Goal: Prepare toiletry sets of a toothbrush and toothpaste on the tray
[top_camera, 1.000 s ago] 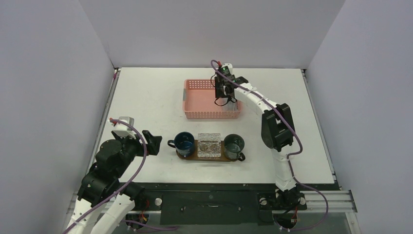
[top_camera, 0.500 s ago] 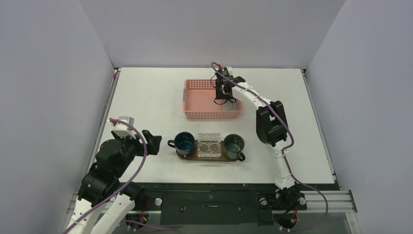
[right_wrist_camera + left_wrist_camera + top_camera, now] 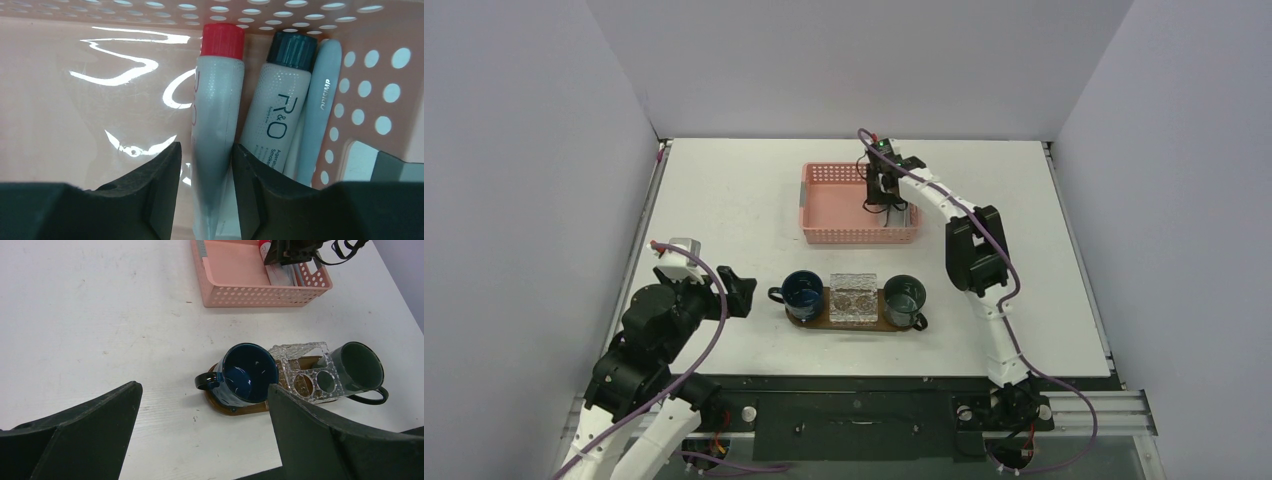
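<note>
I had the right hand (image 3: 206, 150) narrowed astride the red-capped toothpaste tube (image 3: 215, 100) in the pink basket (image 3: 260, 295) by the far edge, not quite pinching, bound for the tray (image 3: 227, 409) toward the near edge; the left hand (image 3: 203, 386) hung wide.

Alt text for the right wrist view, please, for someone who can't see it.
The right claw straddles a red-capped tube lying in a pink basket, one finger on either side and not yet clamped. Beside it lie a dark-capped tube marked R&O and a grey toothbrush handle, against the basket's perforated wall.
</note>
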`<state>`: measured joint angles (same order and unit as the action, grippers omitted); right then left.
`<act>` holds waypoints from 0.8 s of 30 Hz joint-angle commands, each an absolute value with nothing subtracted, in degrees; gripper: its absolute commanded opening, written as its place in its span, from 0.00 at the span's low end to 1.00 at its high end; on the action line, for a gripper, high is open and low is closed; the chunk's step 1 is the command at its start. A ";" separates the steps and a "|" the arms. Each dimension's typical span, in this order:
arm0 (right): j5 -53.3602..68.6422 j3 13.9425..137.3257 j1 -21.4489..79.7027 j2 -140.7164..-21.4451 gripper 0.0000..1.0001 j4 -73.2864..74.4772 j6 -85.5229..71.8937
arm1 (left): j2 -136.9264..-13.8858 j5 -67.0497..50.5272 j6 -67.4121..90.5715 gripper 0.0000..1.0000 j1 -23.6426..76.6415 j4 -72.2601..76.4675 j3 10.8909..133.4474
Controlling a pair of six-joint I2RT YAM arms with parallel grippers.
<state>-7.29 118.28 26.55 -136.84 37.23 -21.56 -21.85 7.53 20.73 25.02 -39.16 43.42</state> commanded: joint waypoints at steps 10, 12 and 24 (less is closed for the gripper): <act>-5.82 121.26 26.32 -140.05 0.30 38.67 -21.53 | -22.66 7.65 20.22 0.96 24.61 -35.62 43.46; -5.66 121.18 26.28 -139.84 0.24 38.69 -21.50 | -22.81 7.60 20.29 0.96 24.61 -35.62 43.48; -5.79 118.17 26.53 -130.67 0.11 35.81 -20.41 | -23.24 7.40 20.29 0.96 24.61 -35.53 43.50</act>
